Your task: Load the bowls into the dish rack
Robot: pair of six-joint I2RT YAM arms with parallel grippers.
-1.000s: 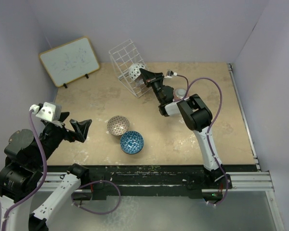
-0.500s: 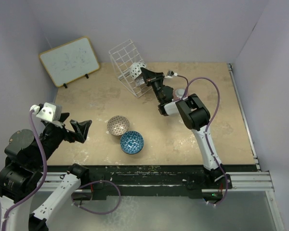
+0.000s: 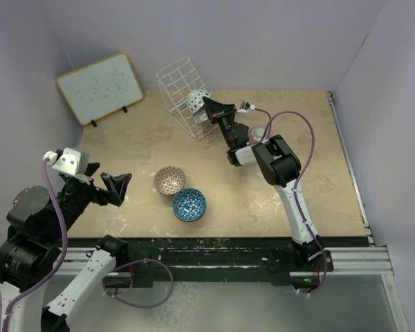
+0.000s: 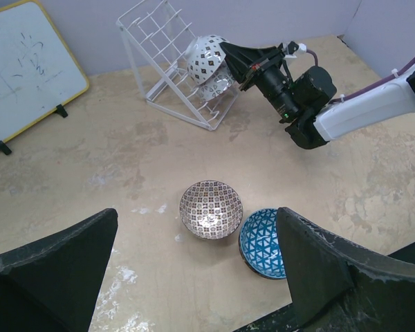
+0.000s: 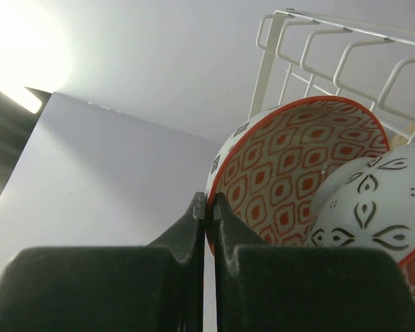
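**Dish rack** (image 3: pixel 178 79): stands at the far side of the bench (image 3: pixel 124 142), directly ahead of the right fingers (image 5: pixel 183 242).

**Loaded:** two bowls sit in it. A red-patterned bowl (image 5: pixel 290 166) stands on edge at the fingertips. A white bowl with dark motifs (image 5: pixel 377 207) sits just beside it, overlapping it.

**Right fingers:** pressed fully together, tips at the red-patterned bowl's rim. Whether they pinch that rim cannot be told.

**Outstanding:** a brown-patterned bowl (image 3: pixel 170 180) and a blue-patterned bowl (image 3: pixel 189 204) lie touching on the bench, ahead of the left fingers (image 4: pixel 55 263). Those fingers are spread wide, empty and well short of both bowls.

**Assessment:** about half loaded. Release of the red-patterned bowl is unconfirmed.
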